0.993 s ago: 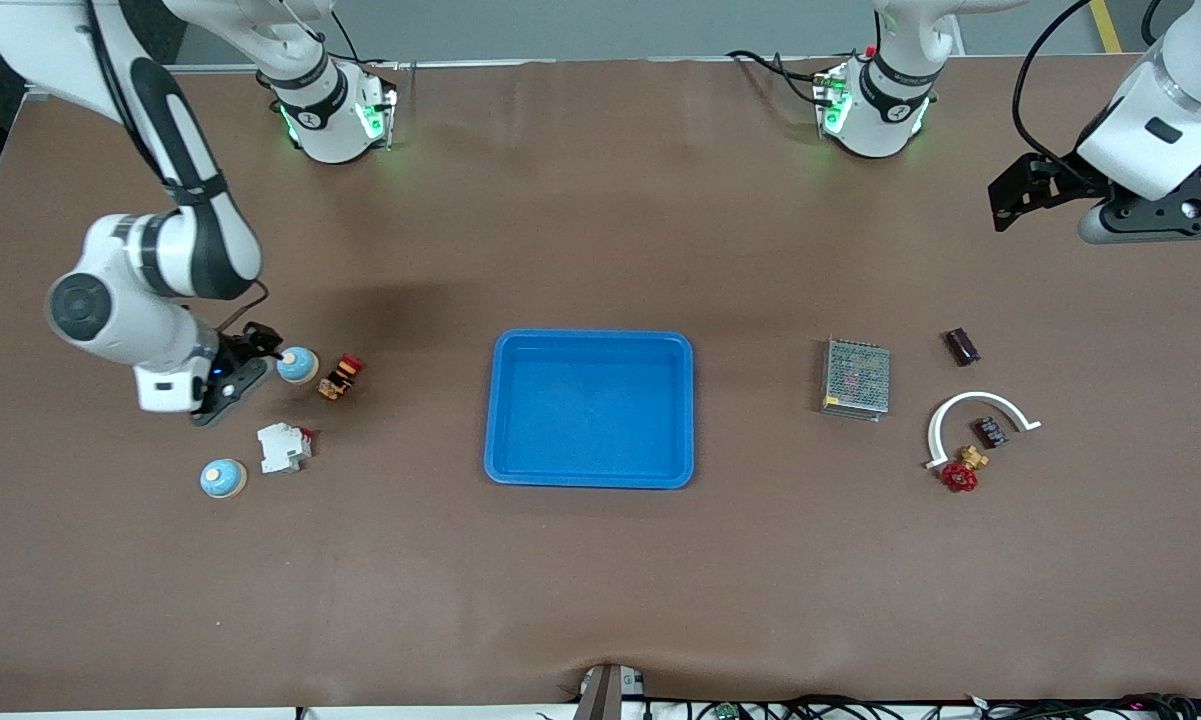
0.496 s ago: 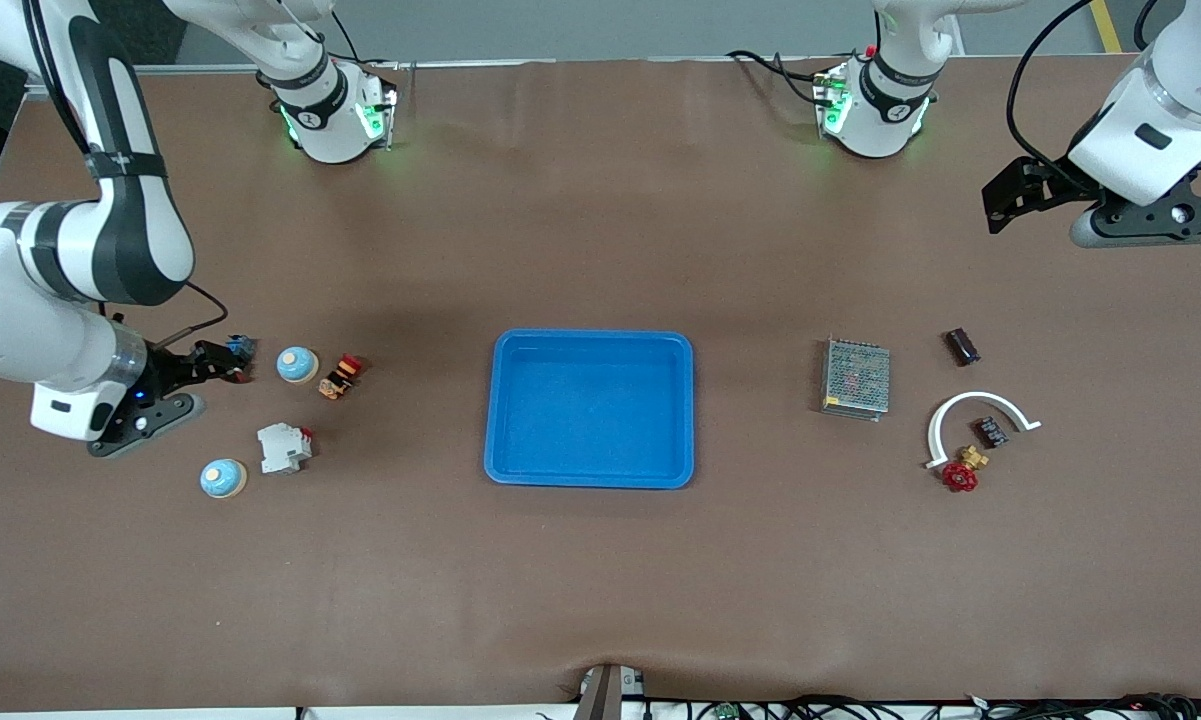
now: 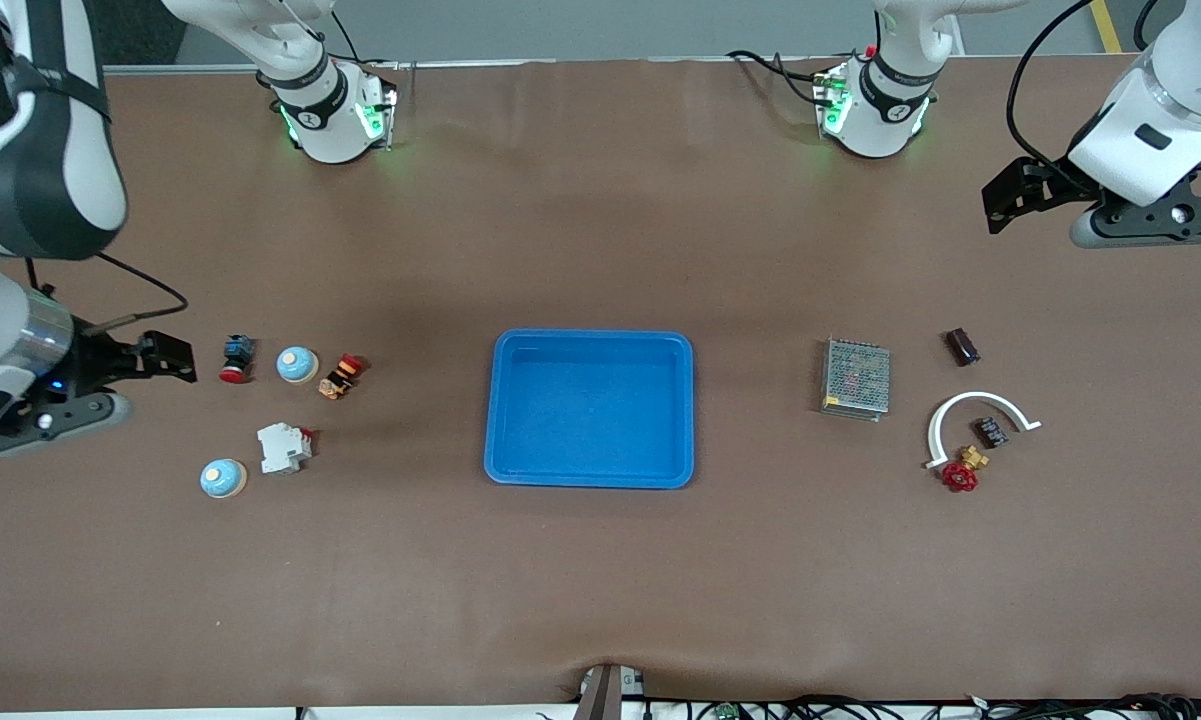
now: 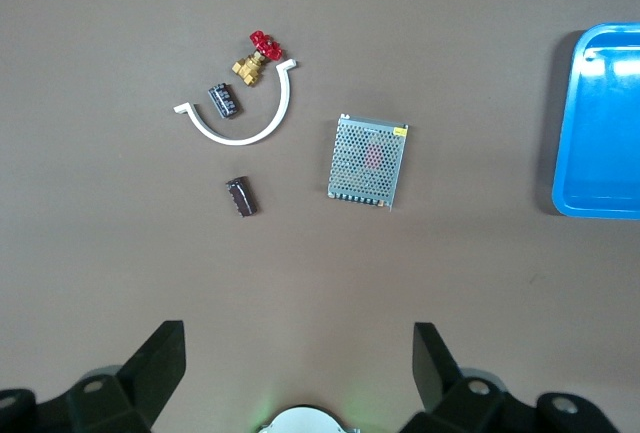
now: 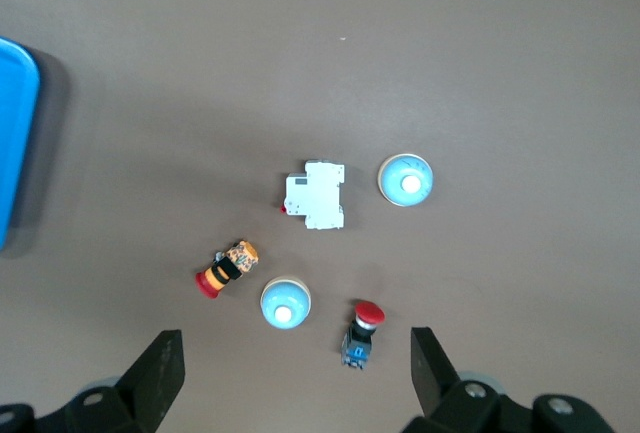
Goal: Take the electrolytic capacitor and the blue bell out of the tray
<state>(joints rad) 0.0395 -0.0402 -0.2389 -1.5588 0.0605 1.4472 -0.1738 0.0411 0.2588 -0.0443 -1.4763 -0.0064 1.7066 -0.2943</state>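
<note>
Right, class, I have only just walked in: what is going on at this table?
Nothing is being handled. The blue tray sits empty mid-table. The right claw, open and empty, is beside a red-capped push button, two blue bells and a white breaker. The left claw, also open, hangs over bare table at its own end, where two dark capacitors lie.

The brown matte table (image 3: 600, 580) is carrying a bright blue rectangular plastic tray (image 3: 589, 477) at its centre. Two blue dome bells (image 3: 298, 364) (image 3: 223, 478), a white breaker block (image 3: 282, 447) and two red-capped push-button switches (image 3: 341, 376) (image 3: 236, 358) are lying toward the right arm's end. A perforated metal box (image 3: 855, 378), two dark cylindrical capacitors (image 3: 962, 345) (image 3: 990, 431), a white plastic arc (image 3: 975, 404) and a red-handled brass valve (image 3: 963, 471) are lying toward the left arm's end.
</note>
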